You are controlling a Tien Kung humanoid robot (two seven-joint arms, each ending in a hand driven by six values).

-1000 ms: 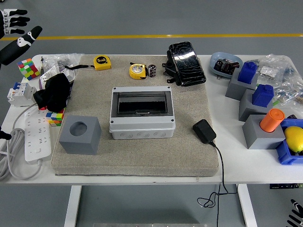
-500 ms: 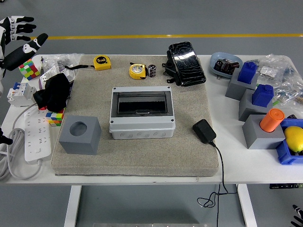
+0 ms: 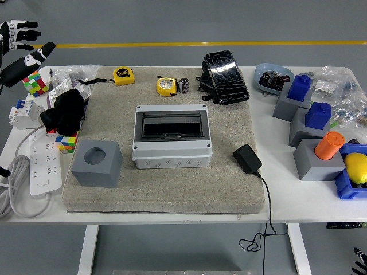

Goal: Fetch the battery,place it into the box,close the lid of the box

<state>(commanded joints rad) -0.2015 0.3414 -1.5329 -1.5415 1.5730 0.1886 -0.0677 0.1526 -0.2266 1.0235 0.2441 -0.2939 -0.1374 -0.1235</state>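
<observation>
Battery (image 3: 184, 85) beside yellow tape measure (image 3: 166, 86), behind box (image 3: 172, 137), left hand (image 3: 20, 48) spread, empty

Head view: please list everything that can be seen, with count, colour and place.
battery: 1, black, far mat edge
box: 1, grey, mat centre
tape measures: 2, yellow, far mat edge
cube block: 1, grey, mat's near left
adapter: 1, black, right of box
power strip: 1, white, table's left
puzzle cubes: 2, multicoloured, left
blue blocks: 2, on grey stands, right
left hand: 1, black and white, top left, fingers spread
right hand: fingertips only, bottom right corner
</observation>
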